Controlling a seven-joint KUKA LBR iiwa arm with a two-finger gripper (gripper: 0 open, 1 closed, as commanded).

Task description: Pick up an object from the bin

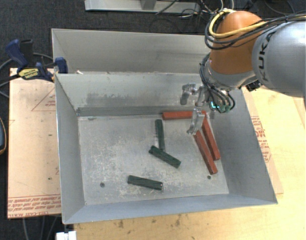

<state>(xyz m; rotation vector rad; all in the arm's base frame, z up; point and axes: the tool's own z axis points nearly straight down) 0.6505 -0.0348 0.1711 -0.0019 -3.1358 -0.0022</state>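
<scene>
My gripper (194, 126) hangs low at the bin's back right, its tip just above the bin floor. It sits where a red-brown bar (179, 115) lying along the back wall meets two longer red-brown bars (207, 153) that run side by side down the right side. Nothing shows in its grasp. A dark green bar (159, 134) lies lengthwise a little to the gripper's left.
Two more dark green bars lie on the floor: a slanted one (166, 157) at the middle and another (144, 183) near the front. The arm with its orange cover comes in over the bin's right rim.
</scene>
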